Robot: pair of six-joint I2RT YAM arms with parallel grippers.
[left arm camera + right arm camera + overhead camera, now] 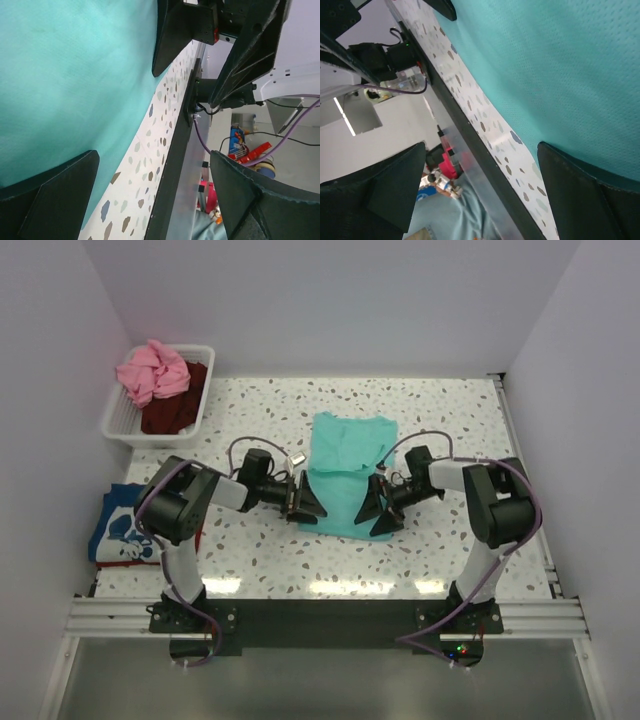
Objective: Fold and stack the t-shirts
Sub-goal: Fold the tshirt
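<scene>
Here the blue t-shirt (118, 530) lies at the left edge of the counter (450, 420). The left gripper (305, 503) stands open and empty beside the teal t-shirt (345, 465) at mid-counter; the right gripper (378, 510), open too, flanks its right side. A jaw may pinch only the top layer, giving a crooked fold.

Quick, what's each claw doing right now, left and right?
Left claw: open, holding nothing, beside the teal t-shirt.
Right claw: open, holding nothing, on that shirt's other side.
</scene>
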